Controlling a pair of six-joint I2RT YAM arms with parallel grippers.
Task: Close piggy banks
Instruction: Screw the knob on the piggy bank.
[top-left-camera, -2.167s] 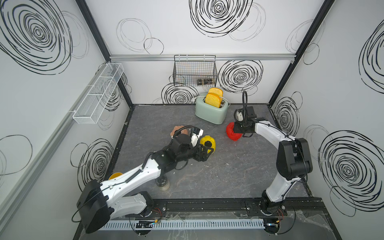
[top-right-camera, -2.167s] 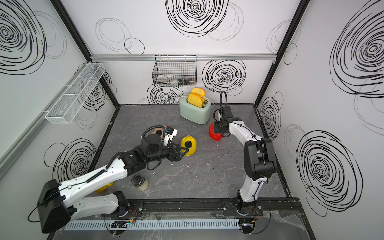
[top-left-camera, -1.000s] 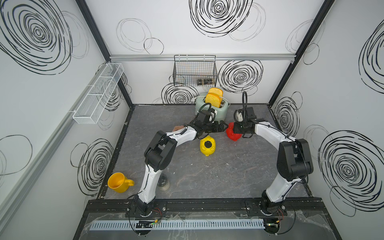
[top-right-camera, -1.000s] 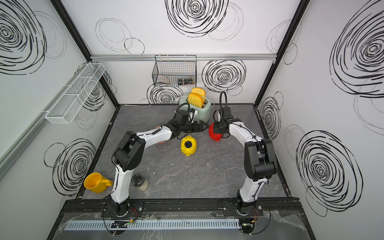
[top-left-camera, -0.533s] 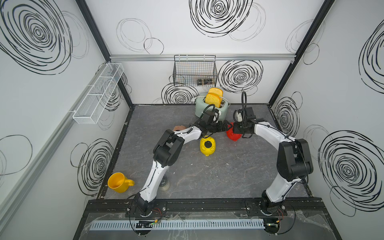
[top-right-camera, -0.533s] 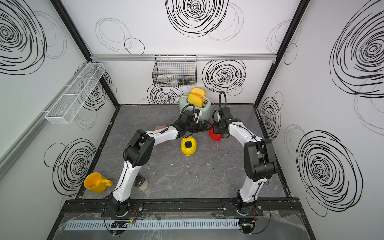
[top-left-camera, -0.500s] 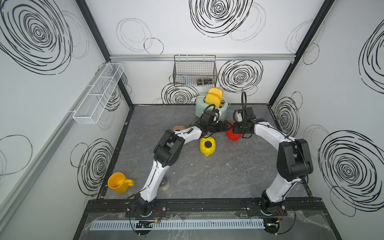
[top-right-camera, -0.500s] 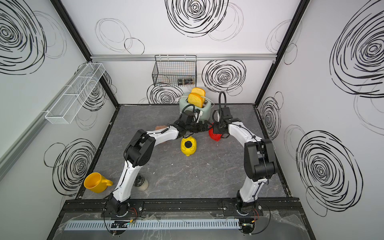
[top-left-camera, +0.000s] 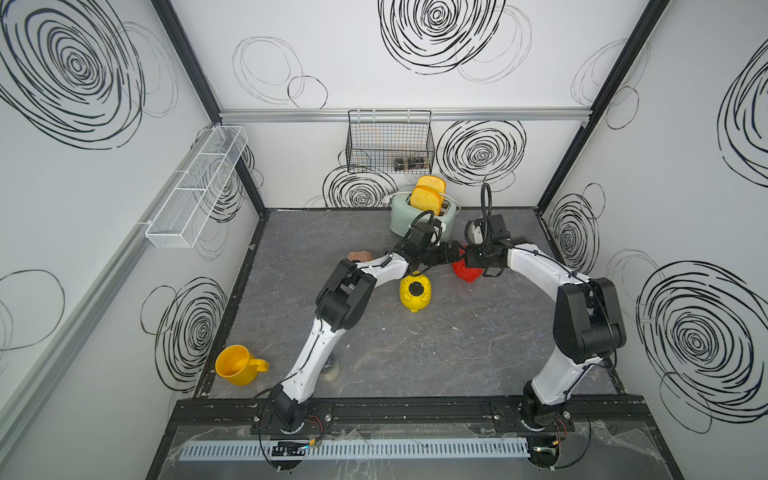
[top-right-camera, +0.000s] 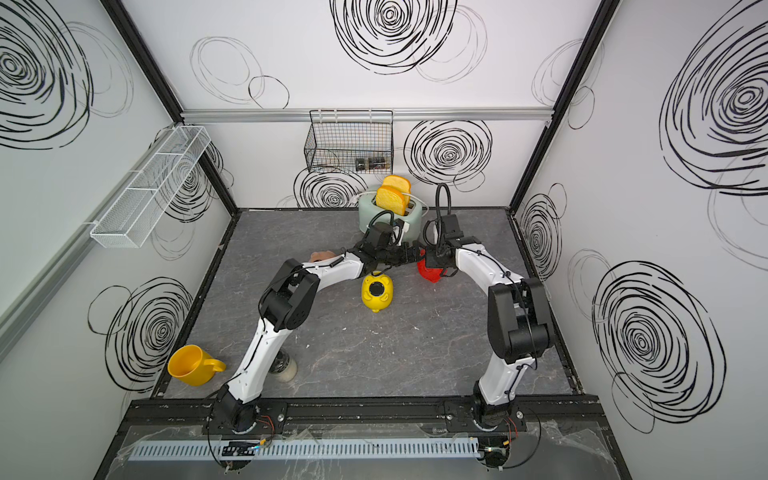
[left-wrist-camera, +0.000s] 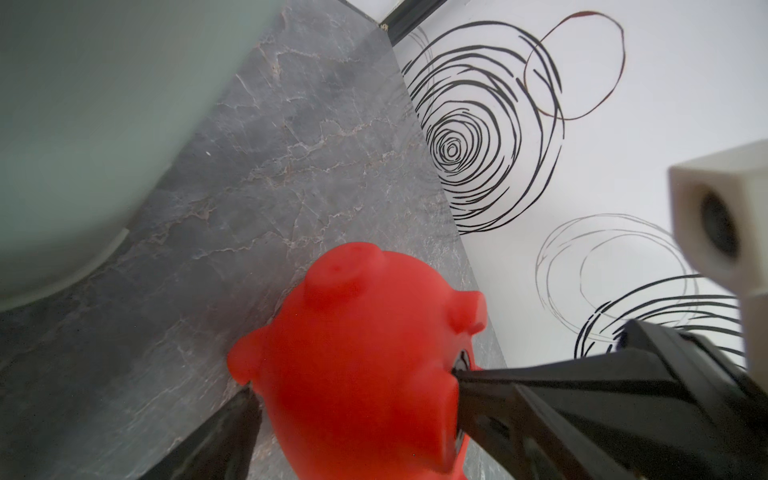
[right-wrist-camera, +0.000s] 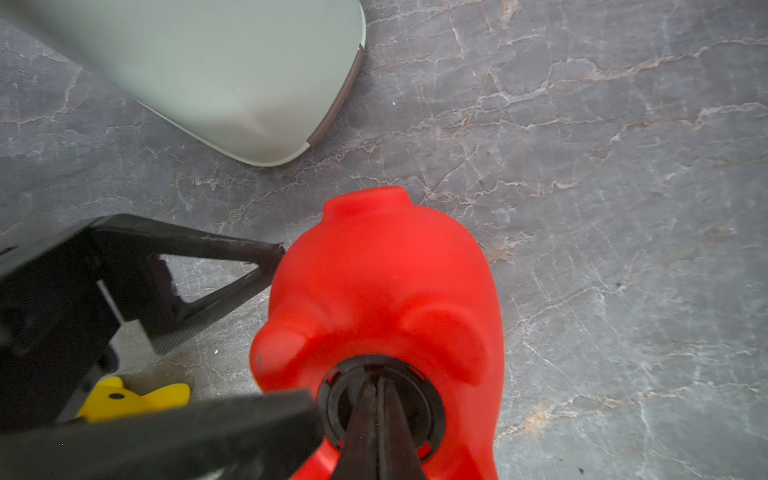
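White walls scribbled with black spirals enclose a dark grey, marble-veined counter. Black frame posts stand in the far corners. On the far wall an aluminium rail carries a black wire basket; a white mesh shelf hangs left.

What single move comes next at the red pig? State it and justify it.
Probably close the left gripper on the red pig. Its jaws stand open either side of the body, while the shut right gripper has its tips on the black plug in the belly hole. A firm hold should let the plug be seated without the pig rolling.
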